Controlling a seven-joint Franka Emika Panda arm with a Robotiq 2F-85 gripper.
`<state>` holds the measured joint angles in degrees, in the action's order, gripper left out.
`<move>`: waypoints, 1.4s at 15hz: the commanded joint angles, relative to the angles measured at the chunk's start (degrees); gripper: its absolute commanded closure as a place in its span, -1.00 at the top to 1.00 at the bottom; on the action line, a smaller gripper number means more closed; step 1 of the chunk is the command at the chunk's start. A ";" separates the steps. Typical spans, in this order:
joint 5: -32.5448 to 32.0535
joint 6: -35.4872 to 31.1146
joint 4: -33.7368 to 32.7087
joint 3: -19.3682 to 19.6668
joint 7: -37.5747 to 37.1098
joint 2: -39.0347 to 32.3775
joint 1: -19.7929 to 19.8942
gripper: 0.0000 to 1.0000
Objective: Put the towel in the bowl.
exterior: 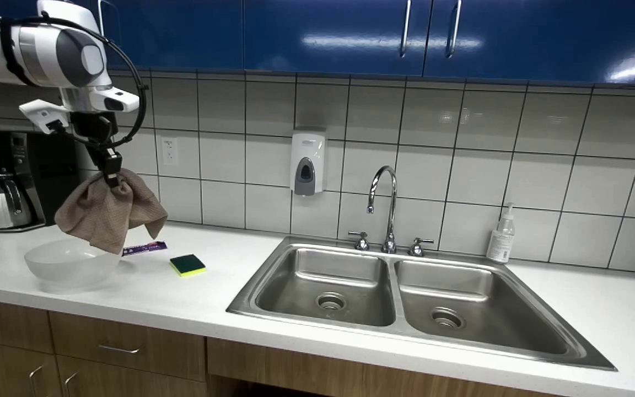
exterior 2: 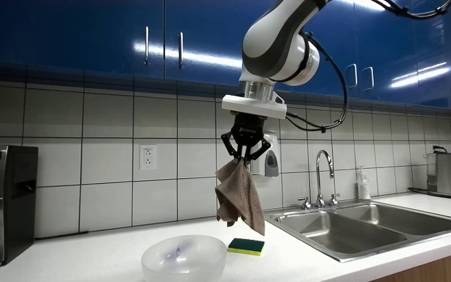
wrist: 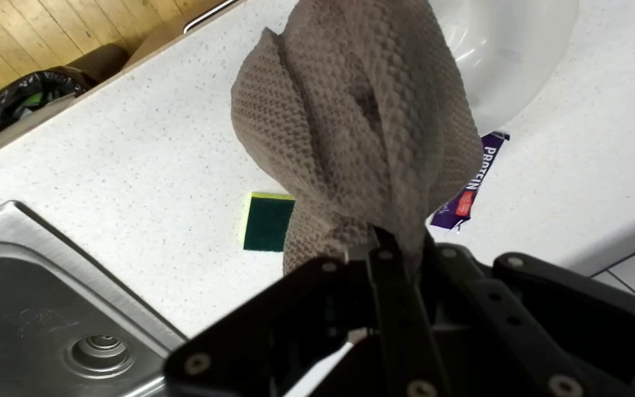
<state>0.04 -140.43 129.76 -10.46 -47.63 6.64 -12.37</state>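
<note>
Towel (exterior 2: 240, 192) hanging from gripper (exterior 2: 242, 158), held part unclear

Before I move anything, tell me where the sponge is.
In both exterior views, the sponge lies on the countertop, with the bowl to its left and the sink to its right.

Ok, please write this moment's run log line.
gripper: closed on brown waffle-weave towel, aloft | translucent bowl: on countertop | placement: pending
</note>
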 commanded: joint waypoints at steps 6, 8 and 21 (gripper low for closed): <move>4.82 0.50 -2.17 -4.23 3.79 -0.93 -1.66 -0.96; 4.86 0.31 -2.55 -5.16 3.82 -1.73 -2.24 -0.96; 3.92 -1.37 -8.78 -7.14 3.50 -10.88 -5.17 -0.96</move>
<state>3.47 -141.30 124.31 -17.42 -45.55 -0.80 -17.12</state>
